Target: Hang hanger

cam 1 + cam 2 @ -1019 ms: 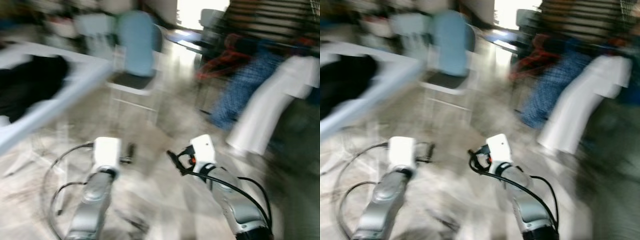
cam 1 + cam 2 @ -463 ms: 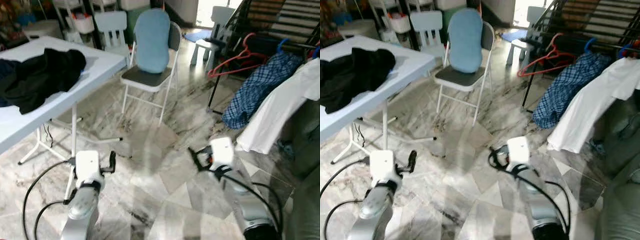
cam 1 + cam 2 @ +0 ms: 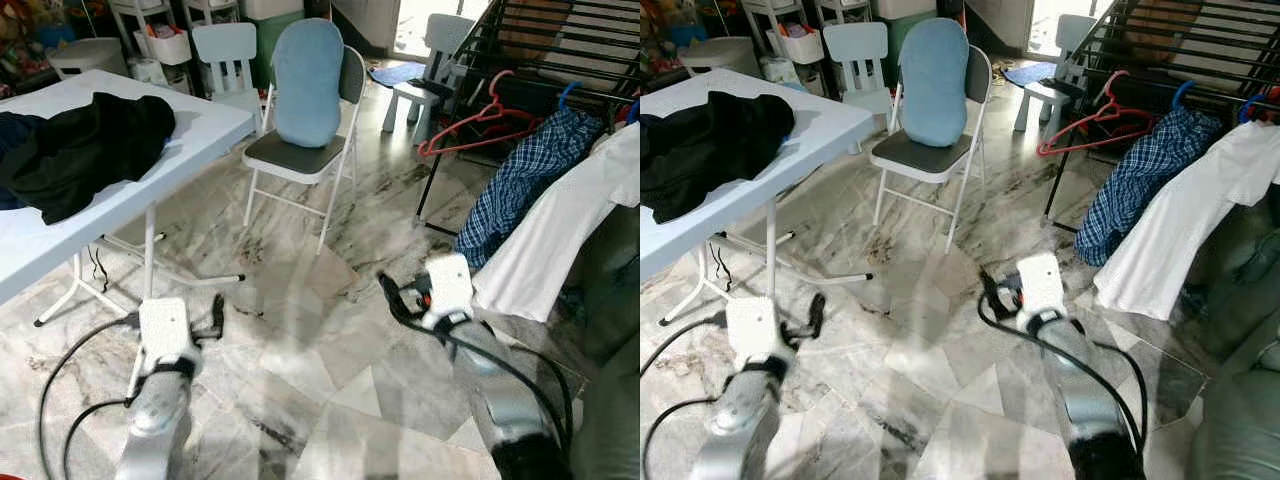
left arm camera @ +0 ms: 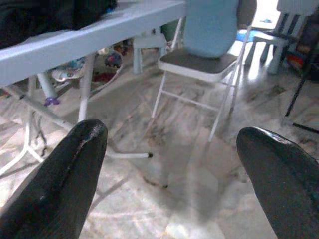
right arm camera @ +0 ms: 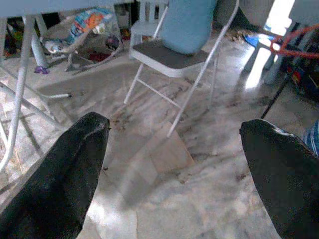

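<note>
Red hanger (image 3: 470, 122) hangs on rack; left gripper (image 4: 169, 174) and right gripper (image 5: 174, 174) released, empty.

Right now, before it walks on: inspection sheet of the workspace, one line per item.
Surface: marble tile floor, bare between the arms.
Job's things: red hanger on drying rack, beside checked shirt and white garment.
Clutter: black clothes heaped on white folding table.
Grippers: left gripper open, holding nothing; right gripper open, holding nothing.
Cables: black cable looping by the left arm.
Surroundings: folding chair with blue cushion, ahead.
</note>
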{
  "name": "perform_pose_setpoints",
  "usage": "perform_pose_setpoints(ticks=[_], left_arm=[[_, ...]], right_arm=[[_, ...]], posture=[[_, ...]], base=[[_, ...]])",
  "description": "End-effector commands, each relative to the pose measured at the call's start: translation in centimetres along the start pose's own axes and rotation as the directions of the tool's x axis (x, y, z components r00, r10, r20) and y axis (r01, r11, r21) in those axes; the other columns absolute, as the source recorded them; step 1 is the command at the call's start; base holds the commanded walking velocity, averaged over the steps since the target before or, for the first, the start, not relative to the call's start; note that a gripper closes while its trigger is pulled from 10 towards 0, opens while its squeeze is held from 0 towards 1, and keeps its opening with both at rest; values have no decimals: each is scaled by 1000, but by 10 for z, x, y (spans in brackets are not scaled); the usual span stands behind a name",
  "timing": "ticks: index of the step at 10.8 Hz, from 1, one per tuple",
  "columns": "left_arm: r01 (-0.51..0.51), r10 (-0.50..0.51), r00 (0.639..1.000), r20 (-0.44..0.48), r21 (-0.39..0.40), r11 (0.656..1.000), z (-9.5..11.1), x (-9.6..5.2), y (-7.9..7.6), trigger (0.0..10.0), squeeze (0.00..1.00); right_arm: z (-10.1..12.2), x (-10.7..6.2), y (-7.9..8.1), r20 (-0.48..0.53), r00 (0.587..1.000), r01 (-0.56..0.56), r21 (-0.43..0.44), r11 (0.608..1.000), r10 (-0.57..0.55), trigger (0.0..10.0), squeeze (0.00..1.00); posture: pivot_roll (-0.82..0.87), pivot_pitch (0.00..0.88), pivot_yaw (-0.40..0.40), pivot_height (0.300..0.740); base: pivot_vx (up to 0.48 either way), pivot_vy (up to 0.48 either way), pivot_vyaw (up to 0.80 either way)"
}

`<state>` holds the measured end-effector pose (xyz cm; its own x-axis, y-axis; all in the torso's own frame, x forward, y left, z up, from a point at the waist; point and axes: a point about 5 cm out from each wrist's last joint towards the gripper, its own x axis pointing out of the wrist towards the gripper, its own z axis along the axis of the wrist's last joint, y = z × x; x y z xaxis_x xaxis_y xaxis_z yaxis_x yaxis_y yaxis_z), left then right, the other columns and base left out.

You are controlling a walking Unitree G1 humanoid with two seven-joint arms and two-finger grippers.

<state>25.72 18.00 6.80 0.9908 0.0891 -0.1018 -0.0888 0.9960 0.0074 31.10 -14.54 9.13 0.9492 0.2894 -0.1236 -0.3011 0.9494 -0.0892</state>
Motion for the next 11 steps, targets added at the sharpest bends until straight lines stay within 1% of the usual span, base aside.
perform_pose_setpoints(ticks=[1,2,3,5,6,7,9,10,11], left_arm=[[12,-12,1000,5,5,1000,0,2,-3,10000,0],[15,-15,1000,10,4,1000,3,4,-4,10000,0],[9,-9,1000,23,-3,1000,8,5,-3,10000,0],[-44,44,999,6,-10,999,5,-6,3,10000,0],[-44,44,999,-3,2,999,2,-11,4,10000,0],[-43,43,999,-2,5,999,3,-13,4,10000,0],[-76,76,997,7,-1,997,10,-14,8,10000,0],[-72,72,997,15,2,997,13,-19,7,10000,0],[-91,91,996,-2,-3,996,9,-25,9,10000,0]], right_arm=[[4,5,5,12,1000,-22,-24,999,23,10000,0],[7,7,8,25,999,-45,-34,998,46,10000,0],[8,5,10,33,998,-54,-39,998,56,10000,0],[-1,-4,13,7,997,-80,-32,996,80,10000,0],[-4,-5,14,3,997,-82,-32,996,82,10000,0],[0,-2,13,5,996,-86,-28,996,86,10000,0],[8,7,19,17,993,-119,-21,993,120,10000,0],[10,7,20,19,992,-127,-16,992,127,10000,0],[5,3,23,-1,988,-156,-22,988,156,10000,0]], posture=[[-41,0,24,740],[-38,0,20,740],[-36,0,8,740],[-20,0,-6,740],[-4,0,-10,740],[7,0,-27,740],[47,0,-41,740],[55,0,-56,740],[44,0,-69,740]], base=[[0,0,0],[0,0,0],[0,0,800],[0,0,800],[0,0,800],[0,0,800],[0,0,800],[0,0,800],[0,0,431]])
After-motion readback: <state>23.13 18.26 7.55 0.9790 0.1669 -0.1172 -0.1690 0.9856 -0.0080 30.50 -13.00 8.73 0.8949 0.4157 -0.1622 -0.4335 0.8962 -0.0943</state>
